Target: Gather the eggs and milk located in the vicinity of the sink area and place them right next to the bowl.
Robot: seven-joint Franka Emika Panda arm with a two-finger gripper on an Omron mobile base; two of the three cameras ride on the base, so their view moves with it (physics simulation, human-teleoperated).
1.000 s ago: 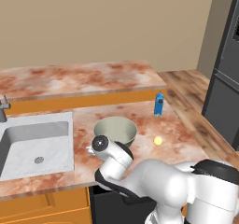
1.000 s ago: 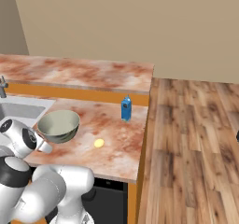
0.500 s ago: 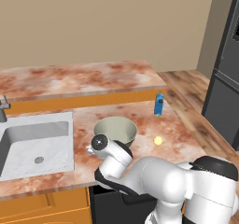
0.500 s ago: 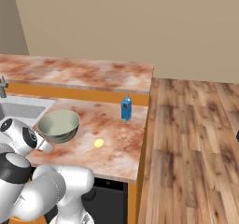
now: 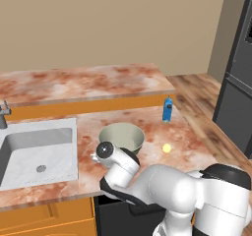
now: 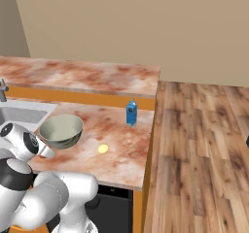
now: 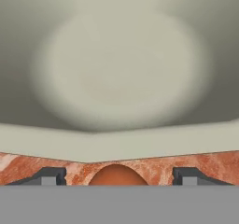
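**Brown egg at the bowl**

We are seeing the gripper (image 7: 116,177) standing open, fingertips clear of the brown egg (image 7: 115,175) lying between them on the counter (image 7: 154,168), just beside the bowl (image 7: 121,78). Yellow egg (image 5: 167,148) and milk (image 5: 168,109) are sitting nearby.

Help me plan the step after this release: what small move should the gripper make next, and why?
Probably lift straight away. The gripper stands open with the reddish-brown egg lying on the counter beside the bowl, while the yellow egg and milk wait.
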